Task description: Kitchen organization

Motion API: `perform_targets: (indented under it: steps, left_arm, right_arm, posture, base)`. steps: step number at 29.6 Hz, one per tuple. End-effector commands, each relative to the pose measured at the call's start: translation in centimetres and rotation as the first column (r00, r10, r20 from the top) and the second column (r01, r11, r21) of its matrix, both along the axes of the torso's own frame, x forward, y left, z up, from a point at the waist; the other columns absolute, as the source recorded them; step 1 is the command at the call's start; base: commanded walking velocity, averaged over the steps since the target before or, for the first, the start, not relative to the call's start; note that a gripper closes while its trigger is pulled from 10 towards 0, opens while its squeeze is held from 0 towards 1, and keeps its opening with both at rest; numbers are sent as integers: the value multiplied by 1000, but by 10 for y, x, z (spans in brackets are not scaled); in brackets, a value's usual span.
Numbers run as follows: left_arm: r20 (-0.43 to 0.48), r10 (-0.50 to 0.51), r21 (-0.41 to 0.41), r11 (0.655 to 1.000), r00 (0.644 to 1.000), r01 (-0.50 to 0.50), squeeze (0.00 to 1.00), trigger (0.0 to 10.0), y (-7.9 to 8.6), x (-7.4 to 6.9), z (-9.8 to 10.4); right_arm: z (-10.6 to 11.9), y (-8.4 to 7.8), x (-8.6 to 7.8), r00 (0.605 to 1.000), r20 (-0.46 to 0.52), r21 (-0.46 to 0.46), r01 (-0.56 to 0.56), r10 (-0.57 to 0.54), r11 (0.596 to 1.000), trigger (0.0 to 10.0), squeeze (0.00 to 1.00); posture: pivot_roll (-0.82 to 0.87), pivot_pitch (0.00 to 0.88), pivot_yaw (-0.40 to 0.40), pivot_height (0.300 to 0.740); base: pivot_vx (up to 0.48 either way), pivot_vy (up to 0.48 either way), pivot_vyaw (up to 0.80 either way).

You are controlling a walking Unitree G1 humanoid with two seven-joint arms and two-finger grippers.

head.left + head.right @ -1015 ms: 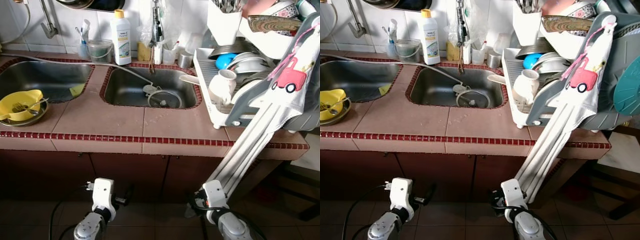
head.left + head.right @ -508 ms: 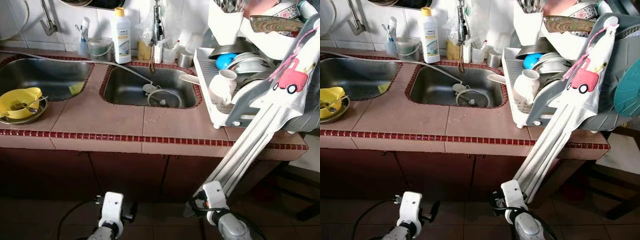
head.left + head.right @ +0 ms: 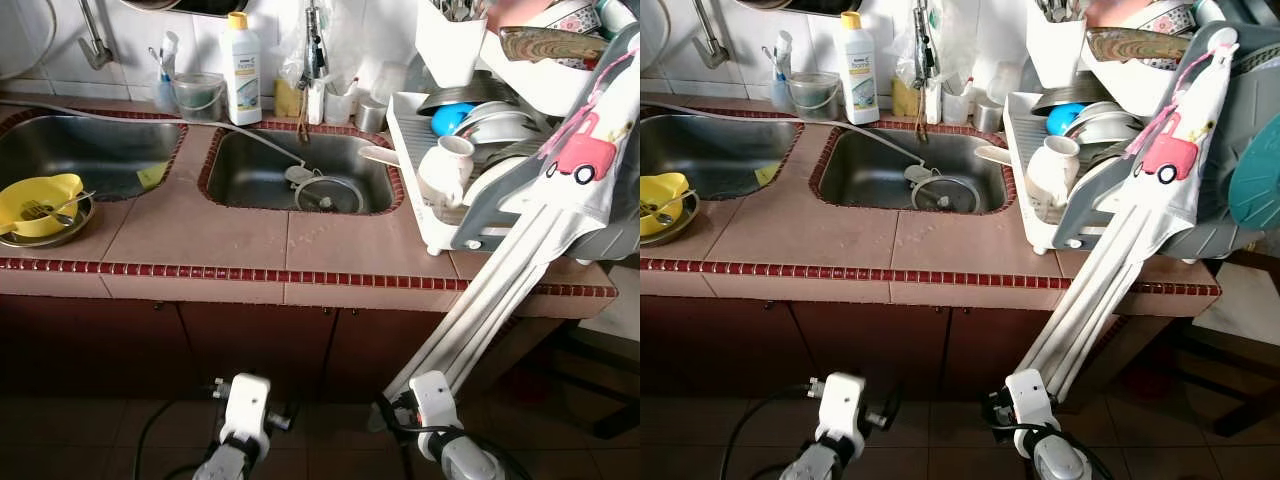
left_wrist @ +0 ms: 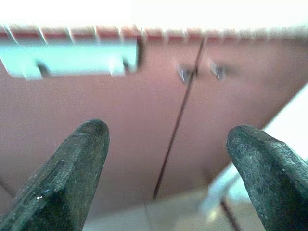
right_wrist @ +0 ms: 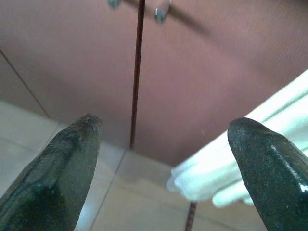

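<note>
Beyond both grippers' spread fingers stand brown cabinet doors [image 5: 96, 62]; a white cloth hangs near the right gripper [image 5: 163, 178], left gripper [image 4: 166, 178] low beside it.

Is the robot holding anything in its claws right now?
No. The left gripper and right gripper are both open with nothing between their fingers, down low facing the cabinet doors.

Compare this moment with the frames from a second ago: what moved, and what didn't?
The left arm's wrist swung inward toward the right arm's and dropped lower in the head view; the right wrist also sank slightly. Nothing was gripped or released: both grippers, left and right, are open and empty, facing the cabinet doors. The yellow bowl, bottle, dish rack and mug kept their places.
</note>
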State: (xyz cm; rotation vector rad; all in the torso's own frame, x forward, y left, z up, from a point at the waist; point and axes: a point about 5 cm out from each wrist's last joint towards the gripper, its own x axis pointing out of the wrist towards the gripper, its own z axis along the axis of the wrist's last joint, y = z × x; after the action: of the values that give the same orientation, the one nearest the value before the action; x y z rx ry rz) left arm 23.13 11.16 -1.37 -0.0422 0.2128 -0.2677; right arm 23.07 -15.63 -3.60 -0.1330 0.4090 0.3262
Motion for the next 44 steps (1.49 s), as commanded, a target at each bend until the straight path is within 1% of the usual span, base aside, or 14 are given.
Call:
perform_targets:
  steps: [1,3,4,5,7,9,15,19,21,30,31,34,40,44]
  left_arm:
    - [-31,71,-106,992,997,-74,0,10000,-3,11,7]
    - [-36,133,-160,977,990,-137,0,10000,1,20,14]
    - [-65,263,-268,925,963,-271,0,10000,7,33,24]
    - [-70,297,-306,902,952,-304,0,10000,8,40,31]
    - [-70,310,-329,890,948,-316,0,10000,8,44,37]
    - [33,302,-356,894,953,-271,0,10000,4,51,61]
    - [190,163,-276,955,968,-107,0,10000,1,49,85]
    - [230,107,-224,973,967,-54,0,10000,3,45,90]
    - [284,62,-154,988,957,-18,0,10000,15,43,101]
    - [219,75,-136,990,973,-45,0,10000,40,35,107]
    - [235,86,-121,991,968,-59,0,10000,45,37,114]
    - [230,82,-157,987,970,-46,0,10000,47,42,121]
    - [298,39,-116,993,954,-4,0,10000,46,55,141]
    - [302,-12,-107,993,953,47,0,10000,45,58,150]
  right_arm:
    - [9,1,8,998,60,16,-5,4,1000,10000,0]
    - [13,2,12,997,83,24,-12,10,1000,10000,0]
    - [18,4,17,993,114,32,-20,16,999,10000,0]
    - [22,5,20,991,132,36,-23,18,999,10000,0]
    - [25,6,23,989,149,39,-25,19,999,10000,0]
    - [33,7,30,982,190,50,-25,15,998,10000,0]
    - [43,12,36,969,245,62,-49,33,997,10000,0]
    - [48,15,38,960,276,69,-65,43,996,10000,0]
    - [67,21,44,931,359,95,-112,70,989,10000,0]
    - [127,31,60,844,536,121,-111,29,986,10000,0]
    - [144,31,66,827,562,147,-89,-9,985,10000,0]
    - [160,31,73,800,598,175,-73,-47,982,10000,0]
    - [181,26,86,789,610,164,-47,-64,985,10000,0]
    - [184,18,92,818,570,119,15,-80,993,10000,0]
  posture:
    - [-157,40,-82,740]
    - [-157,37,-82,740]
    - [-163,35,-81,740]
    - [-165,33,-81,740]
    - [-165,33,-81,740]
    - [-172,26,-82,740]
    - [-173,26,-88,740]
    - [-171,26,-90,740]
    - [-172,27,-90,740]
    - [-182,27,-79,740]
    - [-182,27,-79,740]
    - [-175,24,-82,740]
    - [-162,21,-91,740]
    - [-146,11,-100,740]
  base:
    - [0,0,0]
    - [0,0,0]
    - [0,0,0]
    - [0,0,0]
    - [0,0,0]
    - [0,0,0]
    - [0,0,0]
    - [0,0,0]
    - [0,0,0]
    - [0,0,0]
    - [0,0,0]
    - [0,0,0]
    - [0,0,0]
    - [0,0,0]
